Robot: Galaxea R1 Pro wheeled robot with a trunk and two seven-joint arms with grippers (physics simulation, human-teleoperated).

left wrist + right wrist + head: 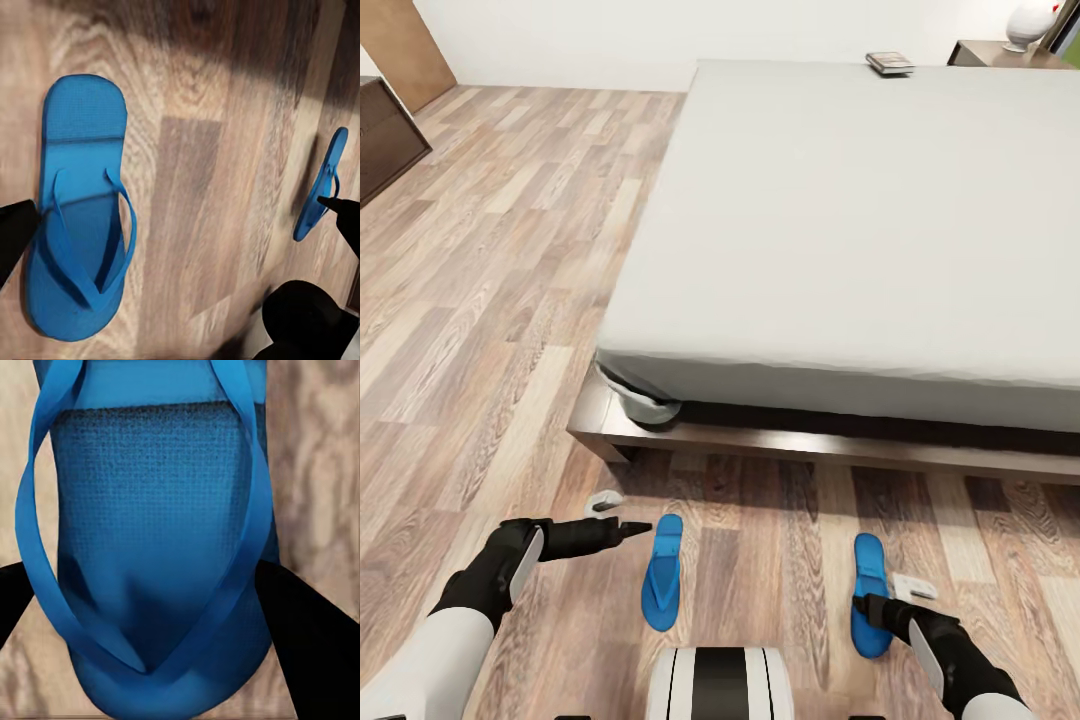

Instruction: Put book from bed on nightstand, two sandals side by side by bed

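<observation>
Two bright blue sandals lie flat on the wood floor in front of the bed's (860, 240) foot end, more than a sandal's length apart. The left sandal (662, 573) (82, 210) has my left gripper (632, 527) (180, 225) just beside its heel end, open and above the floor. My right gripper (872, 606) (150, 615) is closed on the right sandal (870, 575) (322, 184) (150, 525), with a finger close on each side of its toe end. The book (890, 63) lies at the bed's far edge. A nightstand (990, 52) stands beyond that corner.
The bed's dark wooden base (760, 440) juts out just past the sandals. A dark cabinet (385, 130) and a brown door (405, 45) stand at the far left. A white lamp (1028, 22) sits on the nightstand. My own base (720, 685) is right behind the sandals.
</observation>
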